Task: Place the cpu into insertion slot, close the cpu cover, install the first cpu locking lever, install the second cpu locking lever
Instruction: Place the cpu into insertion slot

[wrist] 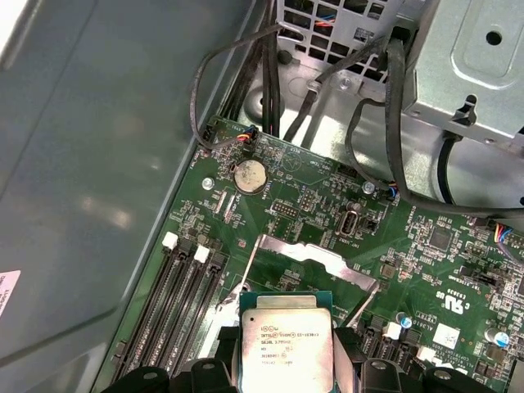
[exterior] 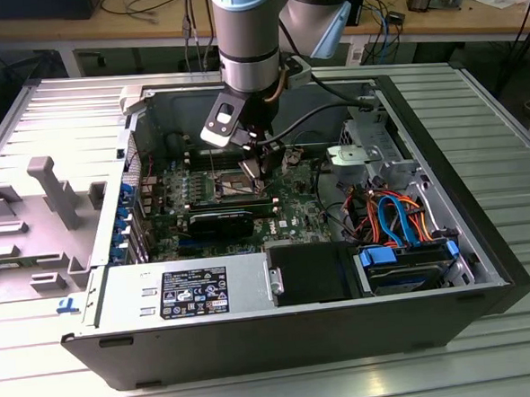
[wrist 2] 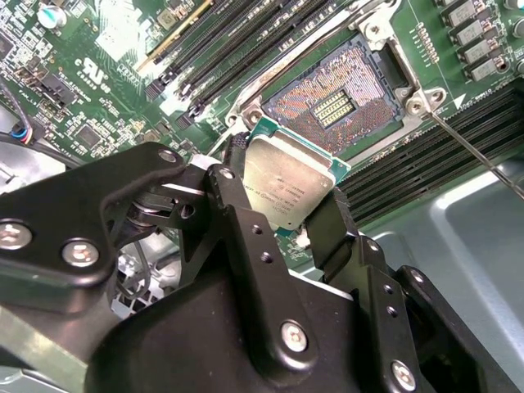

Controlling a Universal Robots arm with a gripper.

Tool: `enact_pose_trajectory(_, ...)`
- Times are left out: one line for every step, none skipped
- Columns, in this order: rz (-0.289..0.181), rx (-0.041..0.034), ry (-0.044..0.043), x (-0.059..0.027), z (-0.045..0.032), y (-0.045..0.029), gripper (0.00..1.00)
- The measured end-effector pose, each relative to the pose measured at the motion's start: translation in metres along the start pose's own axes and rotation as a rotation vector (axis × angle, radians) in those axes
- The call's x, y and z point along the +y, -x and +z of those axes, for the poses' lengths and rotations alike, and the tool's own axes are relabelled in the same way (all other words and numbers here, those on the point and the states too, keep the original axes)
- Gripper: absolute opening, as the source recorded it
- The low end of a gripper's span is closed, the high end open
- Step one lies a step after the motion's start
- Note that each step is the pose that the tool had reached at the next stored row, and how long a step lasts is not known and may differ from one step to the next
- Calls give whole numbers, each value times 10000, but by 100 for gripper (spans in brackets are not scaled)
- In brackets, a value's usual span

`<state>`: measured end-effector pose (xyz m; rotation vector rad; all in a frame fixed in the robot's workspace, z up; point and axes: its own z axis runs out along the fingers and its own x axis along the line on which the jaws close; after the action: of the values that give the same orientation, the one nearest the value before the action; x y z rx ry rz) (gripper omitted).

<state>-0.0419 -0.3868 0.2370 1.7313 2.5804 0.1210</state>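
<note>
Plainly, the work stood at its first step. At the exterior view's left lay the grey parts tray (exterior: 54, 130); at the middle the arm reached down into the case (exterior: 301, 340), bringing the tool (exterior: 256, 166) over the green board (exterior: 297, 205); at the right sat orange and blue cables (exterior: 392, 218). The tool was clenched on the cpu (wrist 2: 286, 184), its fingers (wrist 2: 239, 205) pressing two opposite edges, silver top facing the camera in both wrist views. The slot (wrist 2: 340, 98) lay open, its contacts bare, just beyond the chip's leading edge and apart from it; the cpu hung near the slot's corner rather than squarely over it, and seemed tilted against the slot's plane, though I could not tell by how much. Memory slots (wrist 2: 246, 41) ran alongside. The cover (wrist: 315, 255) stood raised, clear of the slot; a thin rod, probably a lever (wrist 2: 471, 151), stood unlatched beside it; so nothing was seated or shut yet.
</note>
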Motion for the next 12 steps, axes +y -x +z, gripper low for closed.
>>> enact_pose_trajectory(17, -1, 0, 0, 1, 0, 54)
enact_pose_trajectory(27, -2, 1, 0, 2, 0, 54)
enact_pose_trajectory(45, -3, 1, 0, 4, 0, 54)
enact_pose_trajectory(55, -4, 1, 0, 4, 0, 54)
enact_pose_trajectory(61, -5, 1, 0, 5, 0, 54)
enact_pose_trajectory(69, -5, 1, 0, 5, 0, 54)
enact_pose_trajectory(75, -6, 2, 0, 6, 0, 54)
enact_pose_trajectory(83, -6, 2, -1, 6, 0, 54)
enact_pose_trajectory(90, -7, 2, -1, 7, 0, 54)
enact_pose_trajectory(95, -7, 2, -1, 7, 0, 54)
enact_pose_trajectory(102, -8, 2, -1, 8, 0, 54)
enact_pose_trajectory(109, -9, 2, -1, 8, 0, 54)
